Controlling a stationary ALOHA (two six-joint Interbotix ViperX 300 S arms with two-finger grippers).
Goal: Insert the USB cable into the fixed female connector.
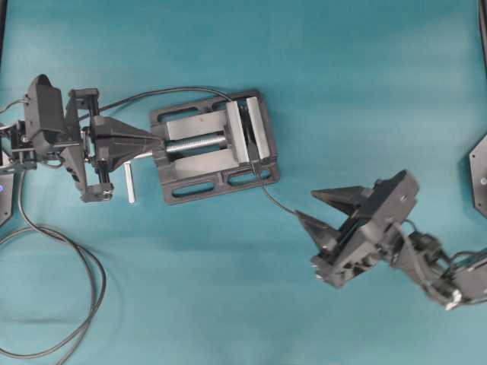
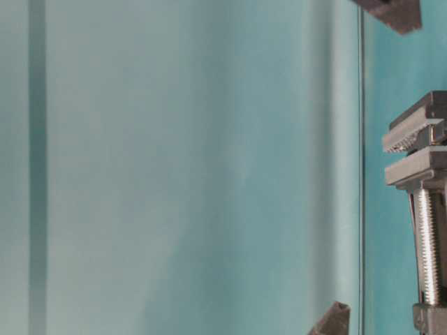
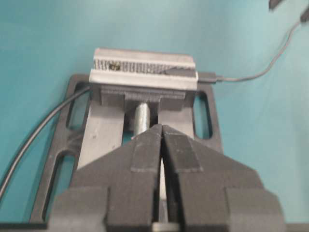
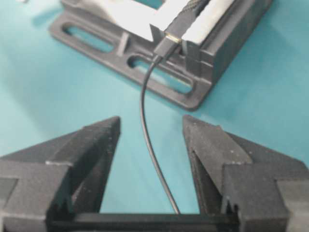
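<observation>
In the overhead view the vise (image 1: 217, 144) sits just left of centre, the left gripper (image 1: 144, 137) at its nine o'clock over the screw, the USB cable (image 1: 278, 203) running from the vise's clamping blocks toward five o'clock, where the right gripper (image 1: 319, 209) hangs.

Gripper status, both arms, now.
Left gripper: shut, fingertips together, holding nothing visible, poised over the vise.
Right gripper: open, holding nothing; the USB cable runs between its fingers without touching them.
</observation>
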